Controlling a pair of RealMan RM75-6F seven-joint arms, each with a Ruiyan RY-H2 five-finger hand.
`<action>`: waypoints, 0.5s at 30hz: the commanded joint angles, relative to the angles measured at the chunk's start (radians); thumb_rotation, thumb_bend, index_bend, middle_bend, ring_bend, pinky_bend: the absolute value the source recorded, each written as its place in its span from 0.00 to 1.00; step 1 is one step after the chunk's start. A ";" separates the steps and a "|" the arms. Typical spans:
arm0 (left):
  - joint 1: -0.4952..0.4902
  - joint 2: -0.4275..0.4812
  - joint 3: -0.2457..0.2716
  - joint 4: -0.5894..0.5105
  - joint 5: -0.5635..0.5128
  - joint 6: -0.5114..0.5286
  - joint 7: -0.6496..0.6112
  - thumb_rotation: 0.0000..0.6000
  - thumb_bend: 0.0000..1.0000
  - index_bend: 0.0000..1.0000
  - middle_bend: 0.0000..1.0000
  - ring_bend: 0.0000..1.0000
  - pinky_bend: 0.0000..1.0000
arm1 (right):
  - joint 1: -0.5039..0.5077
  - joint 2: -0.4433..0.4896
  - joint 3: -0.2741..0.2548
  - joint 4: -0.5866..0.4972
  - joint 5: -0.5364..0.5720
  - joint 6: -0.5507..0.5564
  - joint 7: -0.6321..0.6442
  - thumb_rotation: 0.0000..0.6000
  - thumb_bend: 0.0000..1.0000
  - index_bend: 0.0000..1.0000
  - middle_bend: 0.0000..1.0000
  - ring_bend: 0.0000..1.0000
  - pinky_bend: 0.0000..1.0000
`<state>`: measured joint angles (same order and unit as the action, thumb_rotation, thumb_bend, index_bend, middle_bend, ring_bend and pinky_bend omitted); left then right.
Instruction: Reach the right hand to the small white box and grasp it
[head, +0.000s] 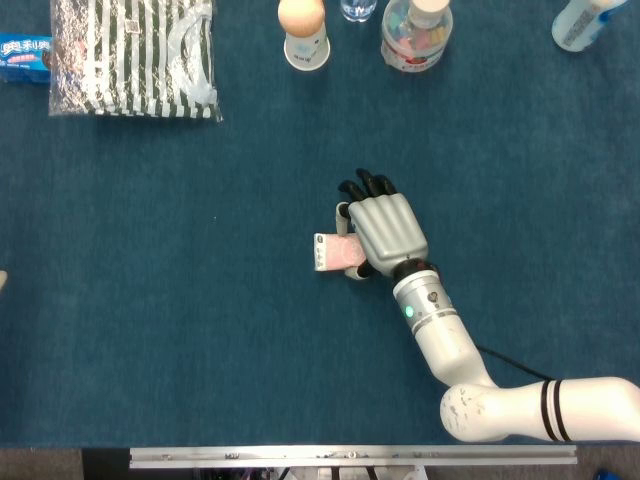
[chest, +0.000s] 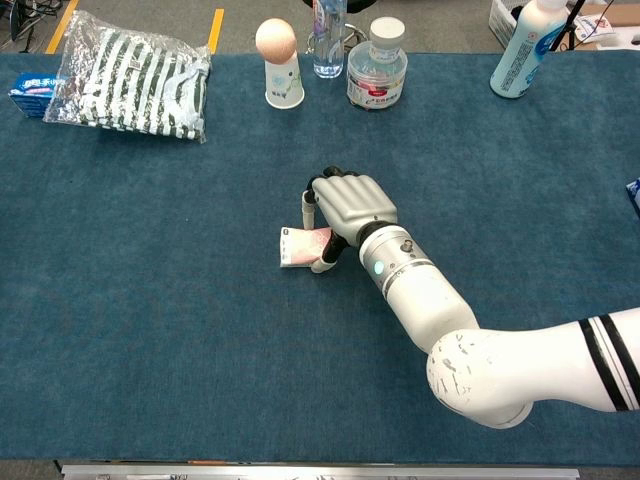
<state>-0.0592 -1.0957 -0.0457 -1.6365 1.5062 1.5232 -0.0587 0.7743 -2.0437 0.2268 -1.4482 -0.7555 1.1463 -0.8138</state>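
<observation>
Box (head: 333, 253) sits mid-table, small, white-pink, likely a light, soft pack; I judge its long edges the best hold. My right hand (head: 385, 233) grasps it, thumb on the near side, fingers curled over the far. Blue cloth table (head: 180, 300) gives friction; open room all round.

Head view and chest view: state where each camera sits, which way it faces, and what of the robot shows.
Head view: high above, facing straight down on the blue table; shows the right hand and forearm over the small white box.
Chest view: lower, at the table's near edge, facing forward and down; the right hand and more of the arm show.
Shared: hand, small white box, striped bag, cup with egg.
</observation>
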 joint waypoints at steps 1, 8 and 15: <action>0.000 0.000 0.000 0.000 -0.001 -0.001 0.000 1.00 0.14 0.56 0.28 0.15 0.41 | -0.003 0.007 -0.003 -0.004 -0.011 -0.007 0.013 1.00 0.00 0.54 0.22 0.02 0.12; -0.001 0.000 0.000 0.002 -0.001 -0.002 0.000 1.00 0.14 0.56 0.28 0.15 0.41 | -0.016 0.054 -0.021 -0.043 -0.055 -0.010 0.039 1.00 0.00 0.22 0.21 0.02 0.12; -0.003 -0.004 0.000 0.004 0.002 -0.003 0.002 1.00 0.14 0.56 0.28 0.15 0.41 | -0.040 0.132 -0.059 -0.131 -0.117 0.013 0.047 1.00 0.00 0.02 0.21 0.02 0.12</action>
<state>-0.0620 -1.0997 -0.0456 -1.6323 1.5078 1.5204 -0.0565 0.7414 -1.9260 0.1780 -1.5646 -0.8586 1.1516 -0.7696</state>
